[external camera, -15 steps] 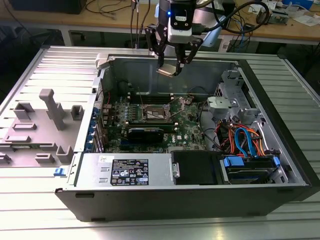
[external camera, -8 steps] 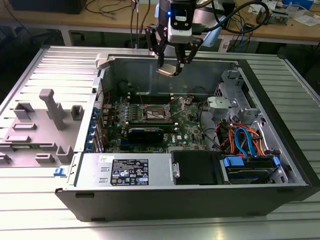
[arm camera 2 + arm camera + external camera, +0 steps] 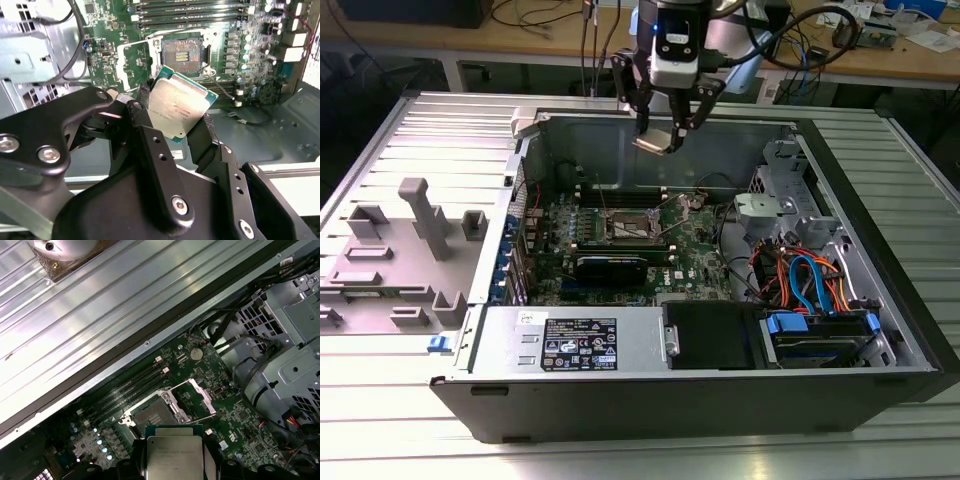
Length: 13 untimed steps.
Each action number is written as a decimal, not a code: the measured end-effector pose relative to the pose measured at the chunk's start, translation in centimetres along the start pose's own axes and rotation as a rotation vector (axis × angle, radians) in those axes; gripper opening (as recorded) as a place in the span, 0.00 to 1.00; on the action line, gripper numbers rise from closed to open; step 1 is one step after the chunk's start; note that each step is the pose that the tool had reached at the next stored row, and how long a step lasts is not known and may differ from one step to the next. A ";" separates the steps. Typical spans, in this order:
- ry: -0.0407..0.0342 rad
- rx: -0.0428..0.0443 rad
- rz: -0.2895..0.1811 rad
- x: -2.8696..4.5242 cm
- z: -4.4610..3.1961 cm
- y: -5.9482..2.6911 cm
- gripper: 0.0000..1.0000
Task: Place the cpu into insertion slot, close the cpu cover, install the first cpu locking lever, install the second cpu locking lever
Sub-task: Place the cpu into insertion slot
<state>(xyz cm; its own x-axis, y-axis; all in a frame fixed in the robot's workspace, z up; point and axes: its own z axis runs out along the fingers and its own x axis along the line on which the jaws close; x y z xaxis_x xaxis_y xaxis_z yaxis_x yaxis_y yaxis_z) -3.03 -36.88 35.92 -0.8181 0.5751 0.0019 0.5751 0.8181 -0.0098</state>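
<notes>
Cpu: I am watching the cpu (image 3: 179, 102) hanging in the air over the far side of the open case, well above the motherboard and apart from the slot. Its dull silver top is showing in both wrist views, and in the exterior view it is sitting slightly tilted.
Worktop: the ribbed metal worktop (image 3: 400, 440) is carrying the case near its middle. A grey moulded fixture (image 3: 415, 245) is lying toward the edge at the exterior view's left.
Computer case: I am looking down into the black case (image 3: 670, 400), lying on its side with its panel off. A silver power supply (image 3: 570, 342) is running along its near wall.
Motherboard: the green motherboard (image 3: 698, 252) is lying flat on the case floor, toward the far wall.
Gripper: the gripper (image 3: 661, 133) is hovering above the far wall of the case. Its black fingers (image 3: 150, 145) are pinching the cpu by two opposite edges.
Cpu cover: the cpu cover (image 3: 205, 399) is standing swung up off the slot, hinged along one side, with green board showing through its window.
Insertion slot: the insertion slot (image 3: 632, 228) is sitting toward the far edge of the motherboard, beside the memory slots. I am seeing its contact field lying bare.
</notes>
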 end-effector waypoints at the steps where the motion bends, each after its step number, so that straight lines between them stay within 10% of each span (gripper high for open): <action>1: 0.0002 0.0000 0.022 0.00 0.05 0.00 0.54; 13: 0.0028 -0.0001 0.237 0.00 0.65 0.01 0.54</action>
<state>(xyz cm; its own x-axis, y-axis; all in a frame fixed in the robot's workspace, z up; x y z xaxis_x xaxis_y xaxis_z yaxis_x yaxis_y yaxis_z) -3.03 -36.88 35.27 -0.6600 0.7512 0.0024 0.7512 0.6600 -0.0102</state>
